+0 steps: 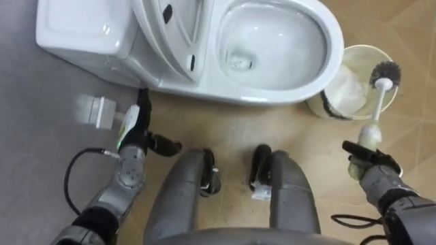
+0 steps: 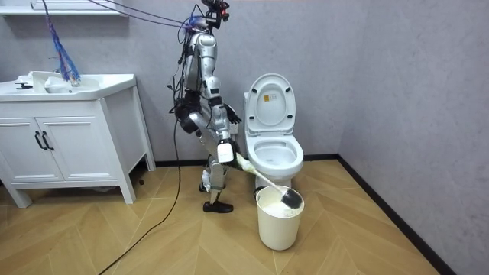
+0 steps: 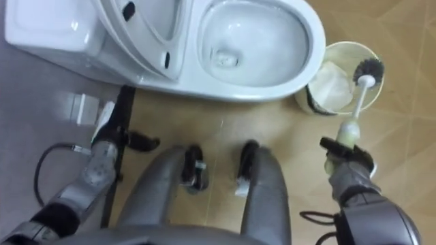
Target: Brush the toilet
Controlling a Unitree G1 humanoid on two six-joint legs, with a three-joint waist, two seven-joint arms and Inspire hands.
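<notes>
A: What does the right hand (image 1: 371, 167) hold?
B: Its fingers are clamped round the white plastic toilet brush with dark bristles (image 1: 378, 102). The head hangs over the cream round bin (image 1: 354, 49), probably so that drips fall inside.
A: And the white ceramic toilet (image 1: 334, 47)?
B: Just beside the bin, lid up, I think not yet brushed. The left hand (image 1: 136, 139) hangs idle, fingers relaxed.

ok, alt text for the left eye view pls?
Seen from above, the robot's right hand grips a toilet brush whose bristle head is at the mouth of a white bin beside the open toilet. Its left hand hangs open near the toilet's base.
</notes>
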